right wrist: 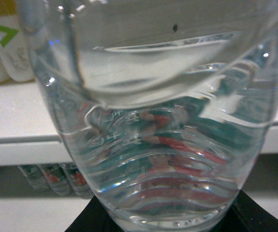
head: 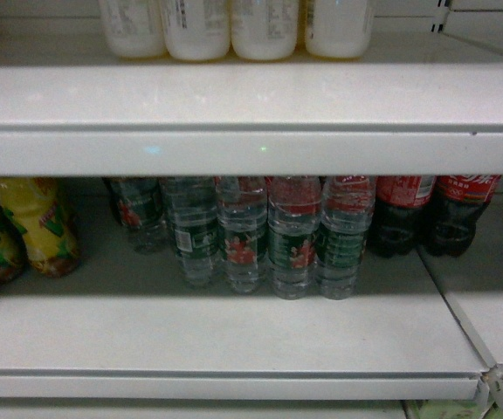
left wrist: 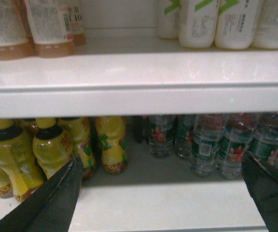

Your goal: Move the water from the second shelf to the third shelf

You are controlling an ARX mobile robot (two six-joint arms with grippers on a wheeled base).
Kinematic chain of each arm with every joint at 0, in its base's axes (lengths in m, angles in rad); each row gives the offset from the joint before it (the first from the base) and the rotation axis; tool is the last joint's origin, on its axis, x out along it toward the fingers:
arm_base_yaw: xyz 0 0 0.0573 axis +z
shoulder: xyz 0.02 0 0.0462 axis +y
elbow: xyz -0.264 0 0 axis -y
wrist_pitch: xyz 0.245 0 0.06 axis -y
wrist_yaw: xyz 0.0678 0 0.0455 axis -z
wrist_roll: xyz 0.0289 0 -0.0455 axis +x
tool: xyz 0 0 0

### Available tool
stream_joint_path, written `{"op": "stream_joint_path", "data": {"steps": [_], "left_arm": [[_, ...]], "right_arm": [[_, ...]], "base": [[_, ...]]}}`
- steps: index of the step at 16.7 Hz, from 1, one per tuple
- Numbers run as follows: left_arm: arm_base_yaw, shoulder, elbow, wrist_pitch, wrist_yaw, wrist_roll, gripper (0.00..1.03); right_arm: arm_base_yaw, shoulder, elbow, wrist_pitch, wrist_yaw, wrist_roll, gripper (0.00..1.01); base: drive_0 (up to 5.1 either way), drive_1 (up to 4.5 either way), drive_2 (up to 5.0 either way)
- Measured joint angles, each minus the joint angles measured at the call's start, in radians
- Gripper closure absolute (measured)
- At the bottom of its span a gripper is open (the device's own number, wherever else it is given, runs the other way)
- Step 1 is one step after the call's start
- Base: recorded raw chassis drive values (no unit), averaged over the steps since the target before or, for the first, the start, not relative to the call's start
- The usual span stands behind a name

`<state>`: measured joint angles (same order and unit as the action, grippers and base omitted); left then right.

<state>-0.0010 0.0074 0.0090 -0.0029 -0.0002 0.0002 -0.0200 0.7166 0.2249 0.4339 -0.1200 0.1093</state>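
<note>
A clear ribbed water bottle (right wrist: pixel 158 121) with a green and red label fills the right wrist view, and my right gripper (right wrist: pixel 163 220) is shut on it, its black fingers showing at both lower corners. Behind the bottle runs a white shelf edge (right wrist: pixel 13 145). Several more water bottles (head: pixel 293 236) stand in a row on the lower shelf in the head view, and the left wrist view shows these water bottles (left wrist: pixel 204 145) too. My left gripper (left wrist: pixel 161 162) is open and holds nothing, level with that shelf. Neither gripper appears in the head view.
White bottles (head: pixel 234 26) stand on the upper shelf (head: pixel 234 105). Yellow juice bottles (head: pixel 37 227) sit at the left of the lower shelf (head: pixel 234 340), dark cola bottles (head: pixel 435 214) at the right. A shelf joint (head: pixel 494 380) lies at the lower right.
</note>
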Motion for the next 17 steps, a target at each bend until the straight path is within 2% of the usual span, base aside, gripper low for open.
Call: {"op": "stream_joint_path", "data": {"steps": [17], "left_arm": [[0.0,0.0,0.0,0.0,0.0,0.0,0.05]], "right_arm": [[0.0,-0.005,0.007,0.001,0.001,0.003,0.62]], "base": [[0.0,0.0,0.0]]}}
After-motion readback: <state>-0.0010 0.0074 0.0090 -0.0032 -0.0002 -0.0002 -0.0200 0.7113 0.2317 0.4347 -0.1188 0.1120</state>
